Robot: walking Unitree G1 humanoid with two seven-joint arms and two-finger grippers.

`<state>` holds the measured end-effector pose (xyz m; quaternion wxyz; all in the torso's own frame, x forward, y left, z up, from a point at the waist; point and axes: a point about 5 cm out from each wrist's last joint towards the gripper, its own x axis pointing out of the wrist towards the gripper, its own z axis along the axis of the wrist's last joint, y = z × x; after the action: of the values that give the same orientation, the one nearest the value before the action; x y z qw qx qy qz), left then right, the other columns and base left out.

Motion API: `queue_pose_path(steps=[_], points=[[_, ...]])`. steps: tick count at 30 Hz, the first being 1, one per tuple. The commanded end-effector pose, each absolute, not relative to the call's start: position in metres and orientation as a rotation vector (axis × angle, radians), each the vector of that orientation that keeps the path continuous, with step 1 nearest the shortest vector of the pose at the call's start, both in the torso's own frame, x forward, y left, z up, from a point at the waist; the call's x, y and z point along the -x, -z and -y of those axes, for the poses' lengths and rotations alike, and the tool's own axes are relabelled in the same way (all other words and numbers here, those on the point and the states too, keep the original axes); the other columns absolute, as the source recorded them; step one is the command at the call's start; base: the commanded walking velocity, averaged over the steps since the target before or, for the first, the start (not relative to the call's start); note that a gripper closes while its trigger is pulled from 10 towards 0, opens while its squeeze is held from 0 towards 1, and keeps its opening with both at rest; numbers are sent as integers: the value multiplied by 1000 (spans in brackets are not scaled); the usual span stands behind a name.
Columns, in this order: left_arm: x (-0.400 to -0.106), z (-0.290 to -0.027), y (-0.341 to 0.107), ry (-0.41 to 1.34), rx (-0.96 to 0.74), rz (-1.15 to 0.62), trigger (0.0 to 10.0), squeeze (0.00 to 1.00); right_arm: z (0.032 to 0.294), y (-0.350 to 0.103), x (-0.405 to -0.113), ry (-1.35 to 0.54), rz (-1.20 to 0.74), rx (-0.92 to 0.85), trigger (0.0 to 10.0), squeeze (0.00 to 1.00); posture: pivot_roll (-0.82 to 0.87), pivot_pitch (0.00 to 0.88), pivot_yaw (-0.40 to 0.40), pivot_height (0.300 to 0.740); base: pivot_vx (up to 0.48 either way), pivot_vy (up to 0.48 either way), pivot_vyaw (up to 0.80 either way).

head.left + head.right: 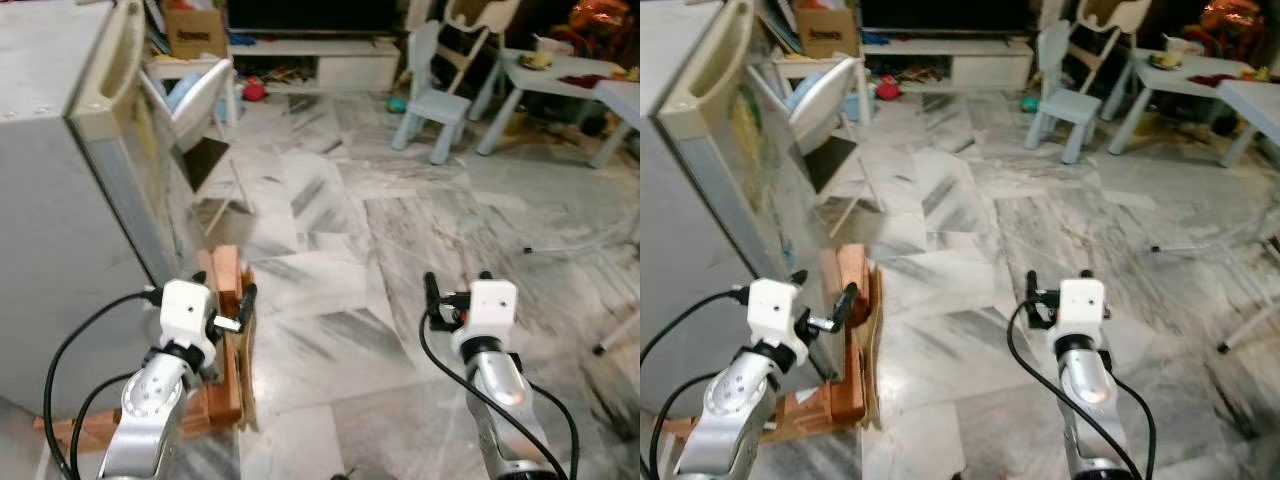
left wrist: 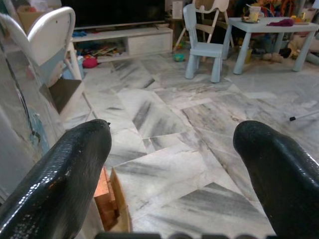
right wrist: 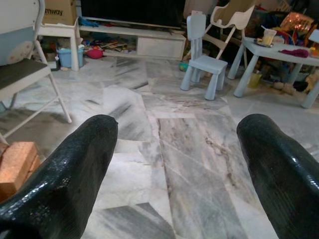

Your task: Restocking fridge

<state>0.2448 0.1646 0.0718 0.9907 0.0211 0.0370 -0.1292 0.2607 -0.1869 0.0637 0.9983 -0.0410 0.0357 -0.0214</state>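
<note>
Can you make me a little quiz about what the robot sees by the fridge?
1. True or false: the left tool is holding a bottle.
2. What colour is the small chair across the floor? A red, B light blue, C black.
3. What does the fridge stand on?

Key: 1 false, both it and the right tool are open and empty. 2 B. 3 Bricks.

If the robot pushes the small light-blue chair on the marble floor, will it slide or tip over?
The light-blue chair looks like moulded plastic, so it is probably light. Its thick legs stand on polished marble floor, so it would likely slide easily. A push high on its tall backrest might tip it instead.
</note>
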Motion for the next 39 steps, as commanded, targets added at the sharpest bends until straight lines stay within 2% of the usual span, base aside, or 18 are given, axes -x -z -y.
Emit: queue_pose_path(steps=[1,23,37,39], points=[[-244,-163,-74,270,-39,-64,10000,0,189,-68,-263,45,-51,87,10000,0,-1,0,-8,740,337,0,0],[-239,-162,-71,286,-33,-78,10000,0,187,-66,-265,36,-60,95,10000,0,0,0,-10,740,404,0,0],[-226,-170,-57,274,-30,-151,10000,0,185,-64,-265,21,-67,102,10000,0,8,0,-17,740,0,0,0],[-222,-178,-51,237,-7,-184,10000,0,185,-64,-264,18,-69,104,10000,0,6,0,-19,740,0,0,0]])
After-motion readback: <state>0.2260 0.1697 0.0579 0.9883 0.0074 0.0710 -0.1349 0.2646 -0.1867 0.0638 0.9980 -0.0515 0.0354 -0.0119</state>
